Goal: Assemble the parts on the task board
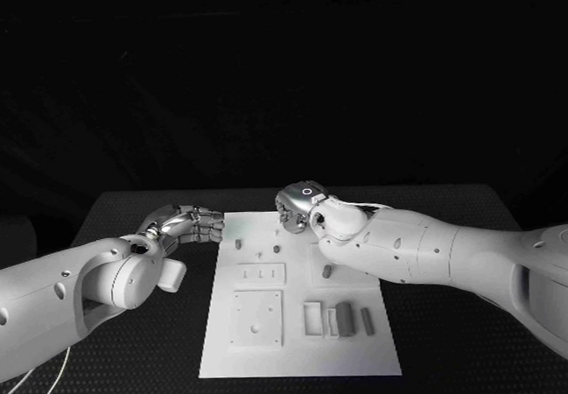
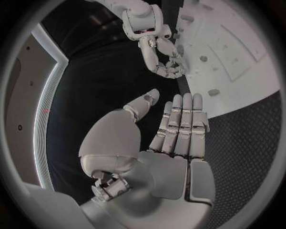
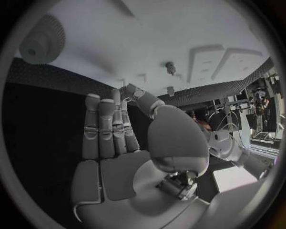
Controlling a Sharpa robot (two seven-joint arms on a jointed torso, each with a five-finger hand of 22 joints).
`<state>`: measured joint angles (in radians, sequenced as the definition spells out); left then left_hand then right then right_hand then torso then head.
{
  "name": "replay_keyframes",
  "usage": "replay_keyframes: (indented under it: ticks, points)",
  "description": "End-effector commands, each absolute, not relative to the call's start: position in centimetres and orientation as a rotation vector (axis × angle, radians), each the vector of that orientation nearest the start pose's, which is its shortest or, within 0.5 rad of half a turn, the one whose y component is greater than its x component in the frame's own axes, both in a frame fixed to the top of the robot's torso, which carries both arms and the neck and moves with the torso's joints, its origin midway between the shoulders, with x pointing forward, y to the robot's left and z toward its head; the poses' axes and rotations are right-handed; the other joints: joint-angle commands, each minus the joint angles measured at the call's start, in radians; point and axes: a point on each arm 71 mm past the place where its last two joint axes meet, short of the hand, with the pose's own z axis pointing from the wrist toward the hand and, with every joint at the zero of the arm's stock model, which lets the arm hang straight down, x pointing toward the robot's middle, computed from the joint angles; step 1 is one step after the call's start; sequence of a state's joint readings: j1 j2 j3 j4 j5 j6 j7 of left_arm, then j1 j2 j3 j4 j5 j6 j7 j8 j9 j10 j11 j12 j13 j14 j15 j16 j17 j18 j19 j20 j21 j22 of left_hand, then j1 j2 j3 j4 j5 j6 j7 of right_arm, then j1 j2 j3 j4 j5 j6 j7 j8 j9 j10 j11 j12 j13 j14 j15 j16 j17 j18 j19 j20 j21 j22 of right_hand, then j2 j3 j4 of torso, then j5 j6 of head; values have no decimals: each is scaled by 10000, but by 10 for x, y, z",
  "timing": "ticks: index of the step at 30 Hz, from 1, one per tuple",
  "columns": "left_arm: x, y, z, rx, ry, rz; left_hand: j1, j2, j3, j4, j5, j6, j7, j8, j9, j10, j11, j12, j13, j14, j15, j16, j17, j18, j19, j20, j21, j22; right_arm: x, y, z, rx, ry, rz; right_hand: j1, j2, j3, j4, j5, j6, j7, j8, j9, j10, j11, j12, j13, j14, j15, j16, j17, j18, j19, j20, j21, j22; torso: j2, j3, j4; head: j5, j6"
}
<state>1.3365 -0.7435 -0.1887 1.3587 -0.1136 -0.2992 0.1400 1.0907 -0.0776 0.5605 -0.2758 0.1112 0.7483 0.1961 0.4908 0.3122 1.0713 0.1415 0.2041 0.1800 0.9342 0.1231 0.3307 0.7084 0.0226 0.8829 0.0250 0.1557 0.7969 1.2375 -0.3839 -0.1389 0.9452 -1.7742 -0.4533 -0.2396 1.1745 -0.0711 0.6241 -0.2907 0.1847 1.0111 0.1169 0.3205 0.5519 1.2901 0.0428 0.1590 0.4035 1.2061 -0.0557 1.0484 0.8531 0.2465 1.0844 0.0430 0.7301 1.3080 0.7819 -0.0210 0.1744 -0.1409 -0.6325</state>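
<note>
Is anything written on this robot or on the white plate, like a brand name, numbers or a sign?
No readable words, numbers or brand names on the task board or on either arm.
One sign: a small glowing ring, like an "O", on the back of the right hand.
The left hand bears no marking.

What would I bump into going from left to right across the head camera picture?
Left arm → left hand → task board → right hand → right arm.
</note>
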Motion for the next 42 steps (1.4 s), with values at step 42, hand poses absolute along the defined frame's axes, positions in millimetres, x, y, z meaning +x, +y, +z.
replay_keyframes:
  ticks: [42]
  points:
    - [523, 201, -182, -10025, 16909, -12769, 40, -59, -38, -24, -35, 2, -6, -74, -6, -73, 33, -91, 34, 46, 18, -91, 47, 158, 89, -5, -57, 20, 579, -116, -211, -3706, 14642, 2560, 105, 17, 66, -3, 60, 305, -89, 44, 176, 82, 15, -68, 11, -26, -76, 63, 10, 153, -29, -78, 116, 236, 9, 3, -46, 351, -152]
